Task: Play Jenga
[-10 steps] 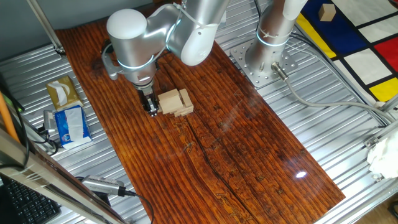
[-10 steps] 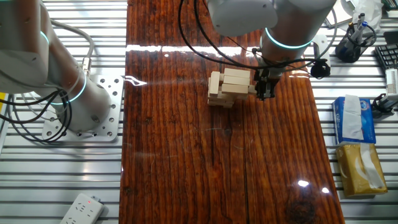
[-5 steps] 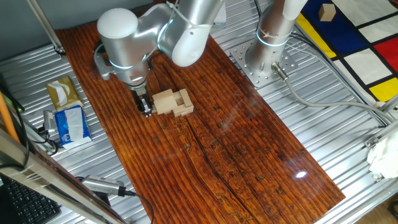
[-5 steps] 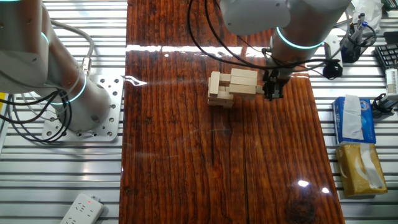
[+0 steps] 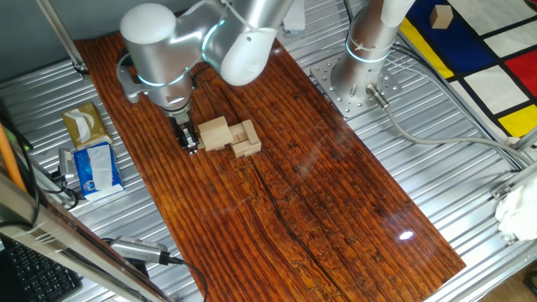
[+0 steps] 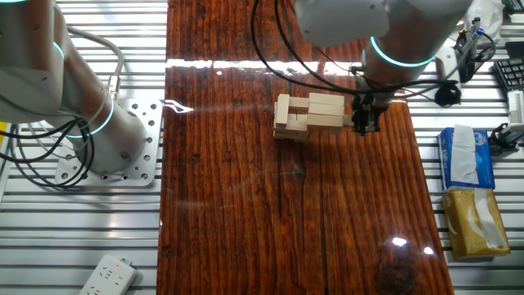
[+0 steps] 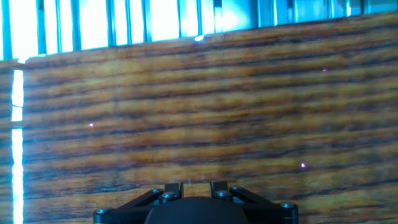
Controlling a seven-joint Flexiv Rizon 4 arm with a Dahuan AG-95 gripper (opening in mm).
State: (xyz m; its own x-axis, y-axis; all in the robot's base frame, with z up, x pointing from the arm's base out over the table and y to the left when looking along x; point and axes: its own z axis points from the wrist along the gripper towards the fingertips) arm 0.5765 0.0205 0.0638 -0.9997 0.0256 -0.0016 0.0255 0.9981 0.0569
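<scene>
The Jenga stack [image 5: 242, 139] of pale wooden blocks stands on the dark wooden board [image 5: 319, 193], and also shows in the other fixed view [image 6: 291, 119]. One block [image 5: 213, 132] sticks out of the stack's side towards my gripper [image 5: 188, 143]. My gripper's narrow fingers are closed on that block's outer end [image 6: 334, 121], low over the board [image 6: 246, 205], with the gripper [image 6: 363, 124] just right of it. The hand view shows only the board's grain, the slatted metal table past its edge and the finger bases of my gripper [image 7: 189, 186]; no block shows there.
Tissue packs lie beside the board [image 5: 92, 166], [image 6: 463, 156], [image 6: 473, 221]. A second arm's base [image 5: 357, 80] is bolted at the board's edge. A tan cube [image 5: 440, 15] lies far off on the coloured mat. A power strip [image 6: 106, 274] lies near one corner.
My gripper has moved away from the stack, and the block has come out with it, sticking out further than before. Some top blocks have shifted along with it; the rest of the stack has stayed in place.
</scene>
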